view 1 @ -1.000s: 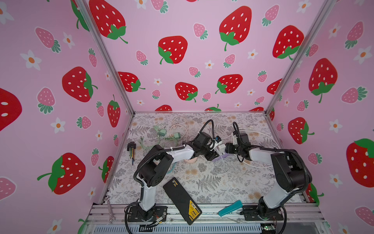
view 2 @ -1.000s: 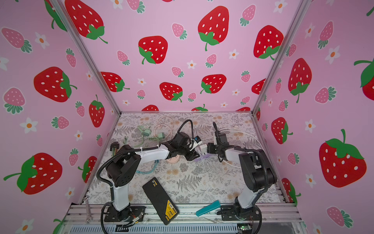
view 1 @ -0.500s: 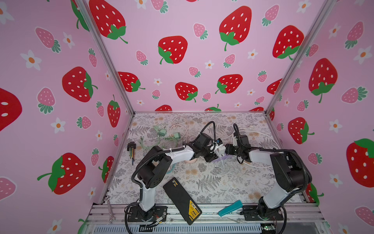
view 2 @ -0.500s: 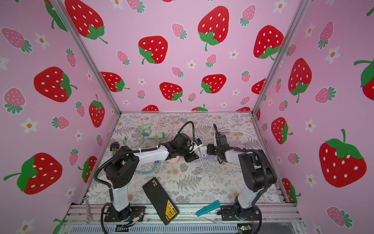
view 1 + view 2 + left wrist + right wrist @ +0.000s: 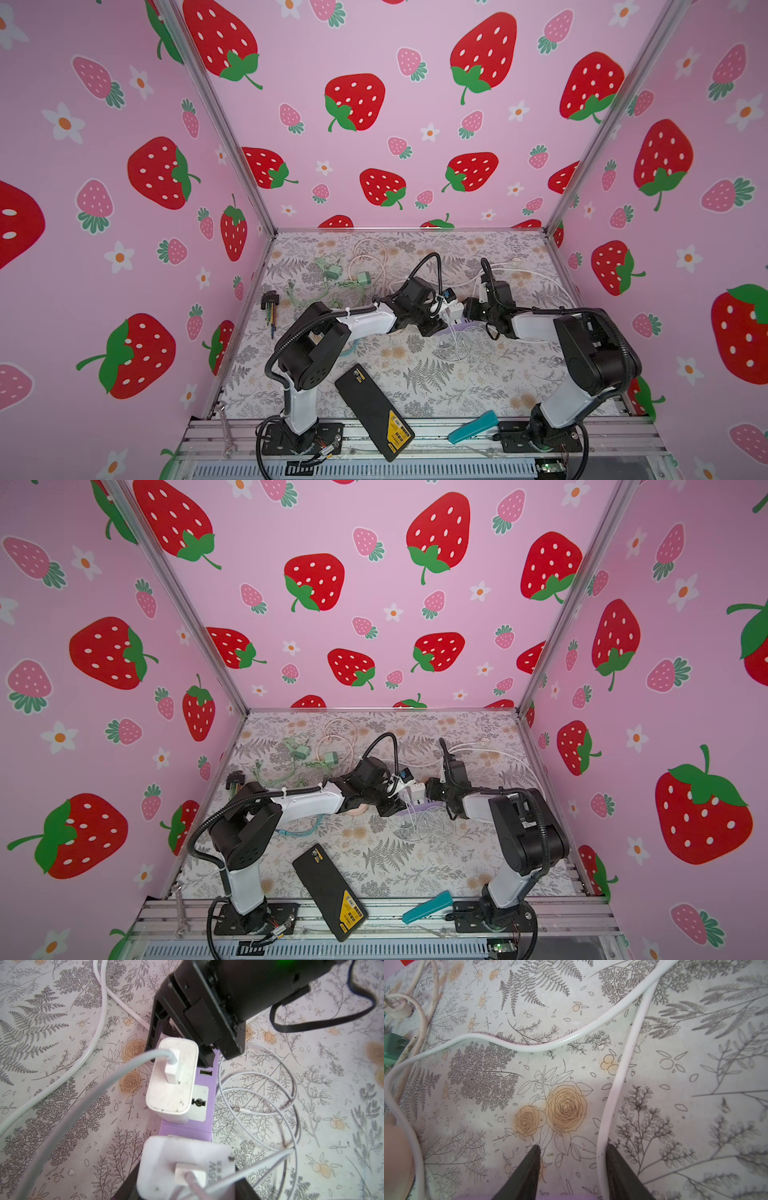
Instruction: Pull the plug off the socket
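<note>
While in purple socket [image 5: 187, 1131], white plug [image 5: 172, 1080]

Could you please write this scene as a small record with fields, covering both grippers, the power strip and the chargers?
power strip: purple, flat on the table
left gripper: shut on a white charger at one end of the strip
right gripper: part open at the strip's opposite end
second charger: plugged into the strip between the grippers, cable attached
loose cables: thin white loops beside the strip
task state: cannot see whether the held charger's pins have left the socket
</note>
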You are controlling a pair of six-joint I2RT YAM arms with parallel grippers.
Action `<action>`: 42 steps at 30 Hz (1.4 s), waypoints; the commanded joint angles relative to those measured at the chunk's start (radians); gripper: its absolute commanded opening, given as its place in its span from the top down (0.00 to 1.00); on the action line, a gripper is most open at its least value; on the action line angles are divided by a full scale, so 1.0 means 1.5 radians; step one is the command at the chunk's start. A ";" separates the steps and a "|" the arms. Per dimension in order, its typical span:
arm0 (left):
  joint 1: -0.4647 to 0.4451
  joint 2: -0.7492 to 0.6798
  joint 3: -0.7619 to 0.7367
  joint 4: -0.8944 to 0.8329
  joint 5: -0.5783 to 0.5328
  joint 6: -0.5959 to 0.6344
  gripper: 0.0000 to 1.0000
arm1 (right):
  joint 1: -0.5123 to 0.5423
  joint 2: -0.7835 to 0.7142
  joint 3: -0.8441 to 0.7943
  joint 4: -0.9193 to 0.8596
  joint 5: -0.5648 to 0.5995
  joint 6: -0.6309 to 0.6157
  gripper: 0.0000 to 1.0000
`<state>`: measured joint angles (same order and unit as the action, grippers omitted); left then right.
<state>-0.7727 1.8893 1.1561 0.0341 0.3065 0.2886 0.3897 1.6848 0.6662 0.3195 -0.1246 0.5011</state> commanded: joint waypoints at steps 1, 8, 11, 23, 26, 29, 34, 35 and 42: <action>0.003 -0.009 -0.006 0.009 -0.030 0.000 0.65 | 0.008 0.020 -0.034 -0.140 0.009 -0.001 0.48; 0.002 -0.005 -0.002 0.013 -0.030 -0.004 0.65 | 0.004 -0.020 0.074 -0.231 0.026 -0.023 0.33; -0.001 -0.004 -0.002 0.013 -0.036 -0.003 0.65 | -0.007 -0.054 0.099 -0.260 0.022 -0.023 0.29; -0.004 -0.005 -0.003 0.008 -0.047 0.006 0.65 | -0.026 -0.141 0.033 -0.299 0.001 -0.050 0.28; -0.005 -0.003 -0.001 0.004 -0.046 0.006 0.65 | -0.026 -0.108 0.037 -0.303 0.002 -0.062 0.29; -0.006 0.000 0.005 -0.002 -0.048 0.007 0.65 | -0.025 -0.085 0.040 -0.301 0.000 -0.069 0.29; -0.007 0.002 0.013 -0.009 -0.052 0.006 0.65 | -0.024 -0.076 0.026 -0.292 -0.001 -0.072 0.30; -0.007 0.002 0.015 -0.009 -0.052 0.005 0.65 | -0.024 -0.074 0.022 -0.290 -0.003 -0.070 0.30; -0.003 0.003 0.020 -0.003 -0.080 -0.018 0.67 | -0.023 -0.059 -0.023 -0.259 -0.004 -0.052 0.34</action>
<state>-0.7807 1.8896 1.1561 0.0429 0.2241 0.2779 0.3531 1.5436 0.6918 0.0010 -0.1635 0.4210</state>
